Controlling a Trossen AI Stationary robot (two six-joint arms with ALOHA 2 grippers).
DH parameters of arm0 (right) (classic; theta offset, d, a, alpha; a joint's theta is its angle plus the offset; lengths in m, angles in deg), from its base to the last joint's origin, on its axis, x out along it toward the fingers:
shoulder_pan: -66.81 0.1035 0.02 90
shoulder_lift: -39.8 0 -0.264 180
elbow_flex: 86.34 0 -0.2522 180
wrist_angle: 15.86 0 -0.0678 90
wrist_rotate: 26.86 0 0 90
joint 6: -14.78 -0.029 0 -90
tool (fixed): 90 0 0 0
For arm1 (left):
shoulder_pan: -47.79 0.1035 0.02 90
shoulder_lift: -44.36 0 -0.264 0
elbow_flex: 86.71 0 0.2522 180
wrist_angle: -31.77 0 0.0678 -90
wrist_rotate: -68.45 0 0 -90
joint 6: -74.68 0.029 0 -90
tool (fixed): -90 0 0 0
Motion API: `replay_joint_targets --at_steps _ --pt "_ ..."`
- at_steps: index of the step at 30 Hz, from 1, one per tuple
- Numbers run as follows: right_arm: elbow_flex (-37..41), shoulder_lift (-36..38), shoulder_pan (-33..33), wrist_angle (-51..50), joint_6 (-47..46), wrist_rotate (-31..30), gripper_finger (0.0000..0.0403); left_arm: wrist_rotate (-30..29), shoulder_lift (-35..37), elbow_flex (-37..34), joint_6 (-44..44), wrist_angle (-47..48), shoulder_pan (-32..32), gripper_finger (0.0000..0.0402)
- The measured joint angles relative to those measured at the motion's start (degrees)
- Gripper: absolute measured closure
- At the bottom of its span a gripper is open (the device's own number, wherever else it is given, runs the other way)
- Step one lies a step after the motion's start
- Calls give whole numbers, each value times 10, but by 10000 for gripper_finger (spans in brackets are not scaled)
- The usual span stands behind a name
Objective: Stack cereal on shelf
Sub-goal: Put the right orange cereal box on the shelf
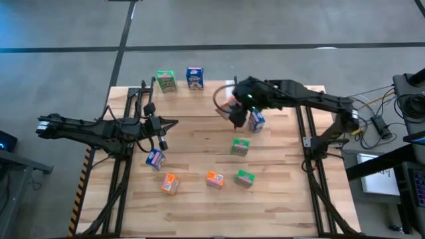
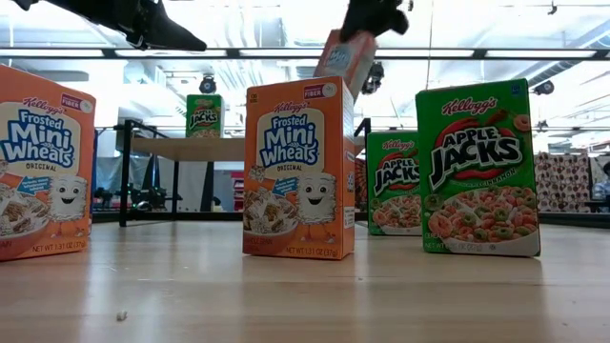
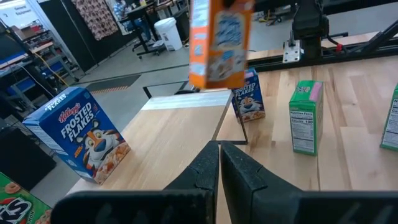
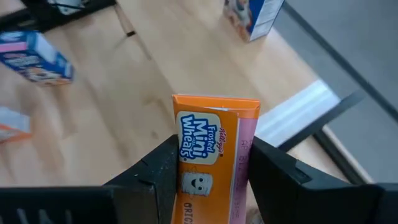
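My right gripper [image 1: 236, 111] is shut on an orange Mini Wheats box [image 4: 211, 149] held above the end of the shelf [image 1: 192, 103] that has the pale white strip [image 4: 298, 109]. The box also shows in the low view [image 2: 348, 57] and the left wrist view [image 3: 221, 40]. A green box [image 1: 166, 80] and a blue box [image 1: 194, 78] stand upright on the shelf. My left gripper [image 1: 169, 124] is shut and empty over the table's left part, pointing at the shelf [image 3: 180, 124]. My right gripper pinches the orange box between its two fingers, one on each narrow side [image 4: 245, 168], on the half with the printed name. The fingers slant down from above. The box hangs tilted below them, its top end up at the gripper, clear of the shelf.
Loose boxes stand on the table [image 1: 285, 199]: a blue one [image 1: 255, 121] beside my right gripper, a blue one [image 1: 155, 158] near my left gripper, two green [image 1: 240, 147] [image 1: 245, 177] and two orange [image 1: 214, 179] [image 1: 170, 184] toward the near edge.
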Motion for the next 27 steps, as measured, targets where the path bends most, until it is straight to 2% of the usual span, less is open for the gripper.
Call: replay_joint_targets --at_steps 9,15,27 --pt "-136 -119 -48 -53 114 0 248 0 0 0 0 1 0 401" --pt "-198 -175 -66 -77 181 1 246 0 0 0 0 1 0 401" --pt "-218 -204 -69 -70 215 1 236 0 0 0 0 1 0 401"
